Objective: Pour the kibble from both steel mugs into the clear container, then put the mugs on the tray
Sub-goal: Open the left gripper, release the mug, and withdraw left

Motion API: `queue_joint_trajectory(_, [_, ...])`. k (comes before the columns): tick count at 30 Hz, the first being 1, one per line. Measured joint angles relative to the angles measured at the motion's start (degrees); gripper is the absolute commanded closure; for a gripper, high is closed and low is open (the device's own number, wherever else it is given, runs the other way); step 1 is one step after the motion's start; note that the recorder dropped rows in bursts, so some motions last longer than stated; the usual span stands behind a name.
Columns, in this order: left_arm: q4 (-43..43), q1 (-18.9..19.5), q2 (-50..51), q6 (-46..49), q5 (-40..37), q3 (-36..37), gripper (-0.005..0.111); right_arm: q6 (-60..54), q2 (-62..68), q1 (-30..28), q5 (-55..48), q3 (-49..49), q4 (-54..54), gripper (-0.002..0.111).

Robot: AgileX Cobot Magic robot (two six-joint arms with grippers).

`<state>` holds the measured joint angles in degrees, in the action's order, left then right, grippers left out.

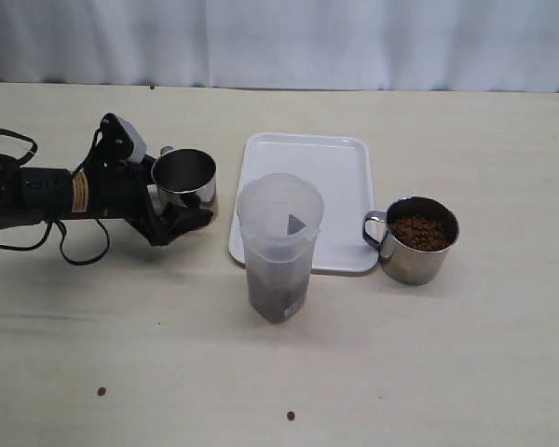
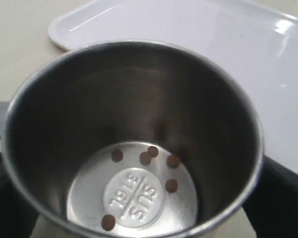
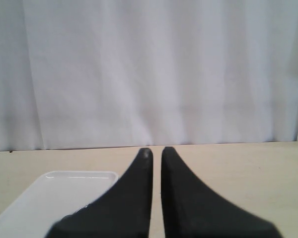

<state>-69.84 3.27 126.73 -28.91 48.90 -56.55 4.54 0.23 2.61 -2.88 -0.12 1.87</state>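
Black left arm [image 1: 28,191], looped black cables [image 1: 82,263], seemingly a yellow label [image 1: 79,193], and tapered black right gripper [image 3: 156,151].

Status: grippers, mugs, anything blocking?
Left gripper straddles near-empty left mug on table, grip unclear; right gripper shut, empty. Right mug full of kibble, unpoured. No mug on tray; nothing blocking.

The near half of the beige table [image 1: 429,372] is open; only a few loose brown pellets [image 1: 290,415] lie there. The flat white plastic tray [image 1: 326,168] is bare, but the tall clear plastic container [image 1: 279,247] blocks the left part of its near edge. A full shiny steel mug [image 1: 417,240] stands just beside its near right corner. A second steel mug [image 1: 184,179] and the black left arm [image 1: 37,191] close the left side.
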Motion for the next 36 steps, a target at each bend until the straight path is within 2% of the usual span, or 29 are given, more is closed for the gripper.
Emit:
queue_joint_trajectory(5, [-6.0, 4.0, -1.9, -6.2, 4.8, 0.0, 0.005, 0.0, 0.0, 0.0, 0.0, 0.0, 0.0, 0.103])
queue_joint_trajectory(13, [-14.6, 12.2, -2.4, -10.9, 17.8, 0.0, 0.005, 0.0, 0.0, 0.0, 0.0, 0.0, 0.0, 0.103])
queue_joint_trajectory(19, [-16.1, 16.0, -2.8, -13.1, 20.2, 0.0, 0.005, 0.0, 0.0, 0.0, 0.0, 0.0, 0.0, 0.103])
queue_joint_trajectory(28, [-16.2, 16.7, -2.8, -19.0, 20.3, 0.0, 0.005, 0.0, 0.0, 0.0, 0.0, 0.0, 0.0, 0.103])
queue_joint_trajectory(36, [-12.8, 16.8, -2.8, -24.4, 20.3, 0.0, 0.005, 0.0, 0.0, 0.0, 0.0, 0.0, 0.0, 0.103])
